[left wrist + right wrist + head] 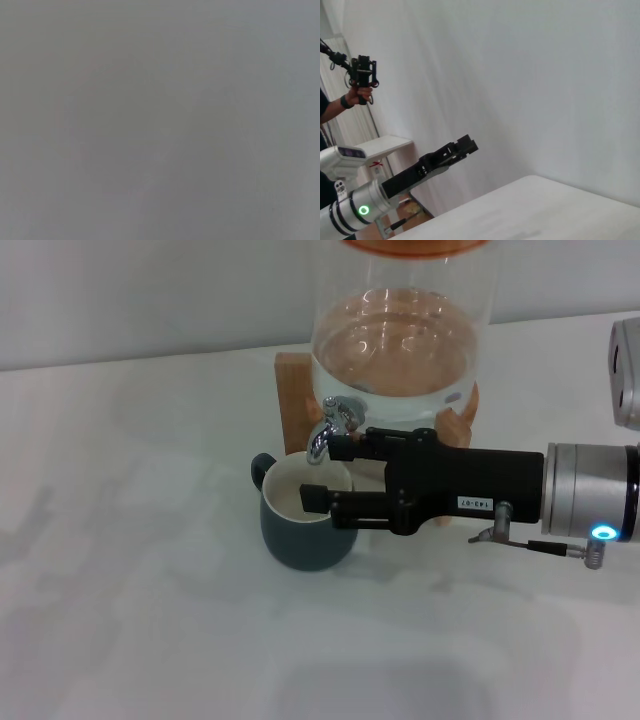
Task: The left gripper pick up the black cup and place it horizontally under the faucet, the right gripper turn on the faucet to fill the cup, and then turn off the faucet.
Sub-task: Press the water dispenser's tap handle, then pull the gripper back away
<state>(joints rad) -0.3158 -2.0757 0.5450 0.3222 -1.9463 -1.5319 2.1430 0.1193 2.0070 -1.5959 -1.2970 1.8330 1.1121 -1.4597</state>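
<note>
With the black cup (305,523) standing under the faucet (333,426), the right gripper (325,472), prongs apart beside it, could bump the cup.

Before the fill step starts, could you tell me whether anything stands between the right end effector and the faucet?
Nothing visible does. The right end effector has its upper finger beside the faucet, just above the black cup under the spout. Its fingers are spread, one above the other.
</note>
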